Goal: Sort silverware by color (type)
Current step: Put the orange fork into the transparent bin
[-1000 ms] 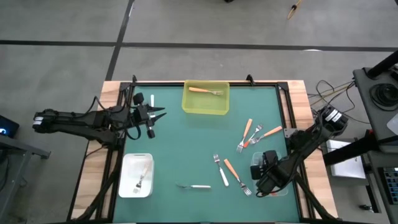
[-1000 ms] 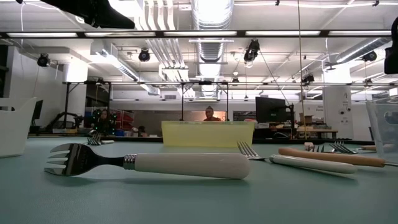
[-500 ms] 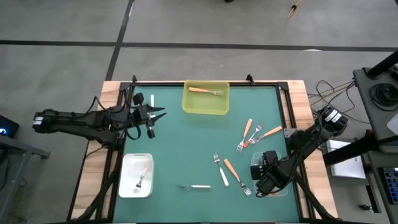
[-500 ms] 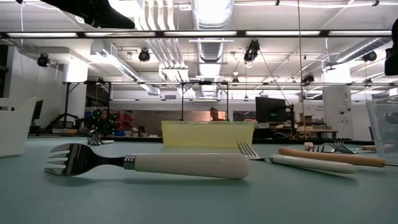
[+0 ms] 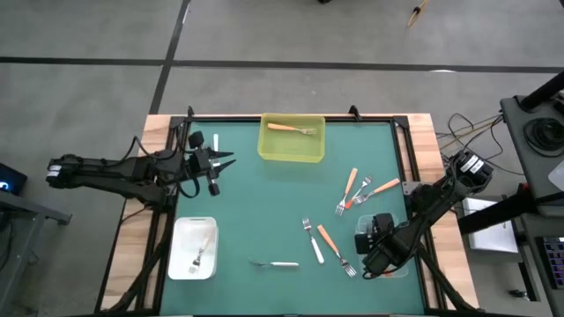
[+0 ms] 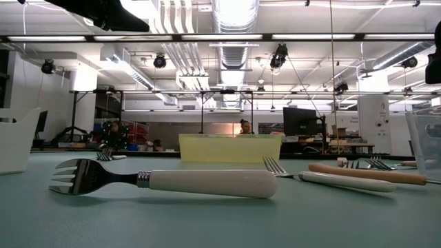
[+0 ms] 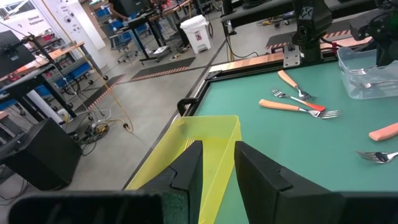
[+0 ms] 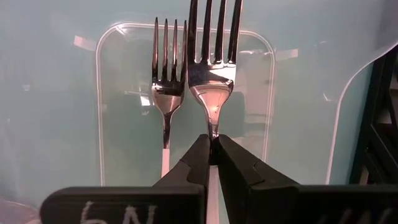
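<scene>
The right gripper (image 8: 211,158) is at the lower right of the high view, right over the clear tub (image 8: 268,99); its two fingers (image 8: 239,171) are pinching a fork (image 8: 211,81) by its thin neck, tines pointing away; I cannot tell the colour of its handle. A second shape just beside it, with the same tines, may be another fork or only a mirror picture in the shiny plastic.

The left gripper (image 7: 217,165) waits at the upper left of the high view, near the yellow tub (image 7: 214,146); its fingers sit a little apart and hold nothing.

More forks lie loose on the green table (image 5: 264,202): a bunch of orange-handled forks (image 5: 361,189) at centre right, and a white fork (image 5: 275,263) low in the middle. The white tub (image 5: 181,242) at lower left and the yellow tub at the top each hold a fork.

To do this step well, I think the fork should go low into the clear tub before the fingers let go; keep it level so it lands flat inside the walls and does not bounce out; then lift straight up.
</scene>
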You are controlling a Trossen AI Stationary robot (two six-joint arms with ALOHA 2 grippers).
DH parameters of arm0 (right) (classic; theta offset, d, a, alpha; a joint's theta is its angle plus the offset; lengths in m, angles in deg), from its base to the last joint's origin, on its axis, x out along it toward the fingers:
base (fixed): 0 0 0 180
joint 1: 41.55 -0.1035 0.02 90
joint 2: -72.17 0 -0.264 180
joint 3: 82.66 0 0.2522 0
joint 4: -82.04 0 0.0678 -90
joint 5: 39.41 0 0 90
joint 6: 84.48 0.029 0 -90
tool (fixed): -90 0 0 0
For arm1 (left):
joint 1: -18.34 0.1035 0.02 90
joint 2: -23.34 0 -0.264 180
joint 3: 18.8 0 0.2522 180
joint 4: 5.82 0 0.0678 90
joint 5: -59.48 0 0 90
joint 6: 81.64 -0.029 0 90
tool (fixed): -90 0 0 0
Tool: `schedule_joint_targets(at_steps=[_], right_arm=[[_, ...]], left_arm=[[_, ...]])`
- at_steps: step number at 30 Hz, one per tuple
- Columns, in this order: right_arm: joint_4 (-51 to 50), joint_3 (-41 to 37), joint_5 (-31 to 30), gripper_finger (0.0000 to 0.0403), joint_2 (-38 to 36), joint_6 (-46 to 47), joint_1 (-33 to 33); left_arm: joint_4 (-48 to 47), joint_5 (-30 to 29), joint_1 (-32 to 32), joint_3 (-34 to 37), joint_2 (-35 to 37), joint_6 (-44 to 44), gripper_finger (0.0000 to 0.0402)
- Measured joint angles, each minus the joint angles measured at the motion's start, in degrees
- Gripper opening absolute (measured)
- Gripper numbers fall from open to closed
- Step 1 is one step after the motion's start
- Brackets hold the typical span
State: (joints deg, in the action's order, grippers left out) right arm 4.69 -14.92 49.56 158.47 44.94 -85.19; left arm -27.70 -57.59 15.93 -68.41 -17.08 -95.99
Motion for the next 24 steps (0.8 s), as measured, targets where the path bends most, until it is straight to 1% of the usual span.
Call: schedule_joint_targets(at_steps=[3,13,24], right_arm=[[0.0,0.0,0.0,0.0023,0.0,0.2,0.0],[0.0,-0.3,-0.1,0.0088,0.1,0.7,0.0],[-1.4,-0.2,0.0,0.0120,-3.7,1.3,0.0]], left_arm=[[0.0,0.0,0.0,0.0,0.0,0.0,0.0075],[0.0,0.0,0.0,0.0,0.0,0.0,0.0075],[0.0,0.0,0.0,0.0,0.0,0.0,0.0075]])
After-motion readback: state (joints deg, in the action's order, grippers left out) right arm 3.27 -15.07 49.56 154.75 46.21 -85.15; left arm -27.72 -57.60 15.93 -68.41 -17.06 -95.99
